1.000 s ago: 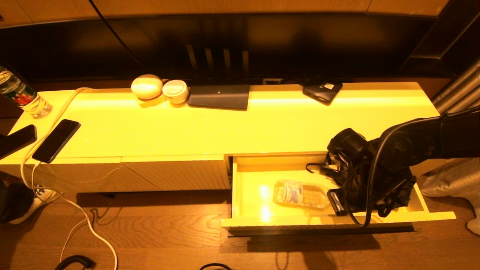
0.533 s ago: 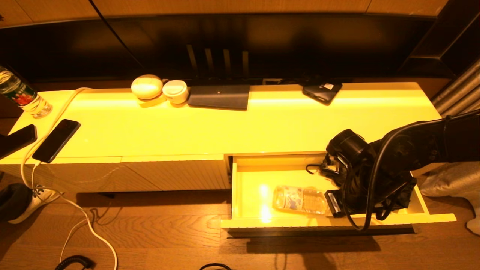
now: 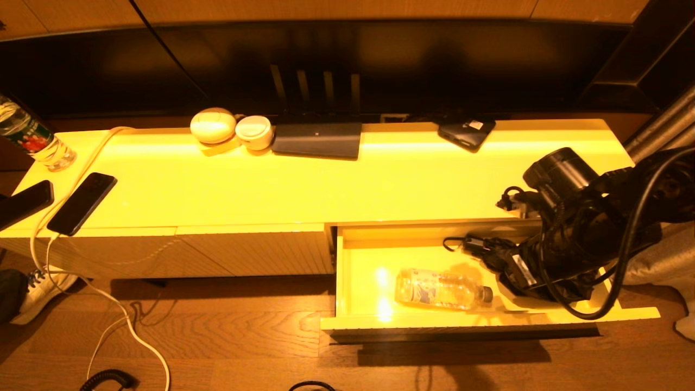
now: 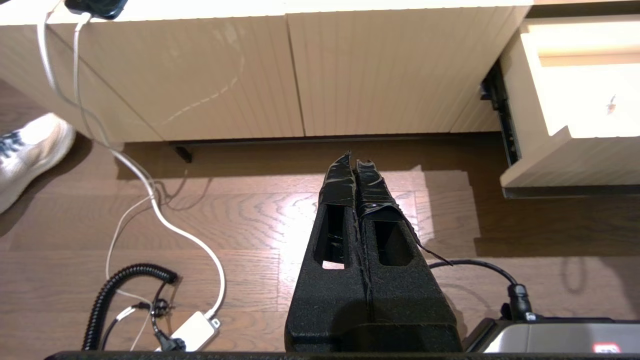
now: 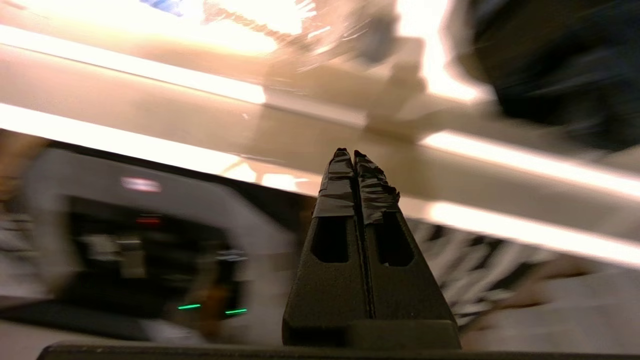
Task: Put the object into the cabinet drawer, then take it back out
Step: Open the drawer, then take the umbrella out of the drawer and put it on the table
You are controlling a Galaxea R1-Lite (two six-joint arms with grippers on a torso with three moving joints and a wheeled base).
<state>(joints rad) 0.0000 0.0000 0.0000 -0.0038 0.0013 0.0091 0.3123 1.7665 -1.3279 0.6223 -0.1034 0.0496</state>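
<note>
Bottle (image 3: 441, 289) of clear plastic with a dark cap lies on its side in the open cabinet drawer (image 3: 358, 317), in the lower centre-right of the head view, cap end pointing toward the right of the frame. It rests on the glossy drawer floor near the front wall, apart from any gripper.

Right gripper (image 5: 356, 157): fingers pressed together, holding nothing, as the right wrist view shows. In the head view the right arm (image 3: 575, 239) sits over the right end of the drawer, at the right of the frame, just beside the bottle's cap end; the fingertips themselves cannot be made out there.

Left gripper (image 4: 354, 162): fingers pressed together, empty, above the wooden floor (image 4: 240, 220) in front of the closed ribbed front panels (image 4: 390, 70). It is not seen in the head view.

White cable (image 3: 117, 320) trails over the floor at the lower left of the head view, and a white shoe (image 3: 40, 296) stands at the left edge.

Cabinet top (image 3: 326, 184) spans the middle of the frame. Two dark phones (image 3: 81, 203) lie at its left end, and a second bottle (image 3: 32, 142) with a dark green label stands at the far left edge. Along the back edge, from left to right: two round white objects (image 3: 213, 125), a flat dark rectangular item (image 3: 317, 139), and a dark device (image 3: 467, 132). Dark wall panelling (image 3: 347, 65) fills the upper part of the frame.
</note>
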